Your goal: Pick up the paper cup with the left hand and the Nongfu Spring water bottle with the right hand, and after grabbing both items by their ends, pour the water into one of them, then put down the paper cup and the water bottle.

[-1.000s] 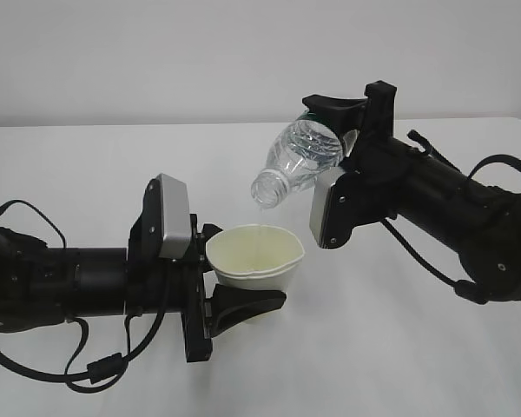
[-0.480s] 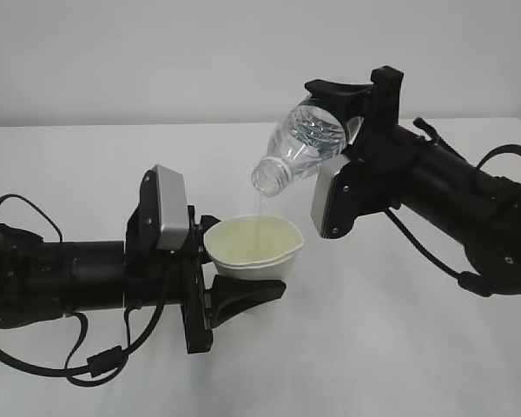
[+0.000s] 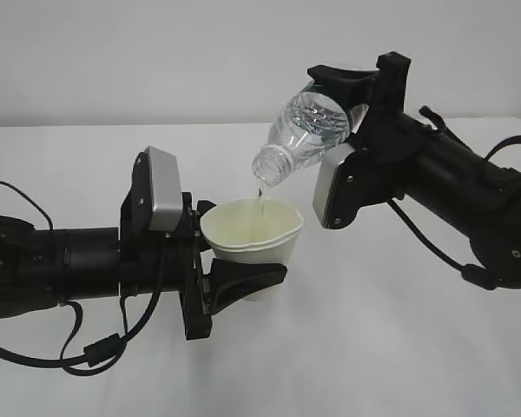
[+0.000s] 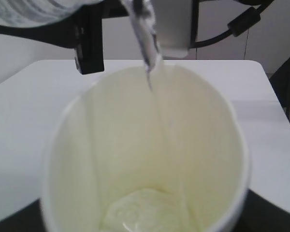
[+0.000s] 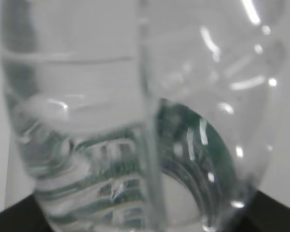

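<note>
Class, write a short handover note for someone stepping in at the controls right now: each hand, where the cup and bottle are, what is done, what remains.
Left hand: closed on the cup, held upright above the table.
Right hand: closed on the base end of the bottle, tilted mouth-down over the cup.
Water: a thin stream runs from the bottle mouth into the cup; a small pool shows at the cup's bottom, and some water is left in the bottle.
Done: both items picked up, pouring under way.
Left: finish the pour, tip the bottle upright, set cup and bottle down on the table, release both.
</note>
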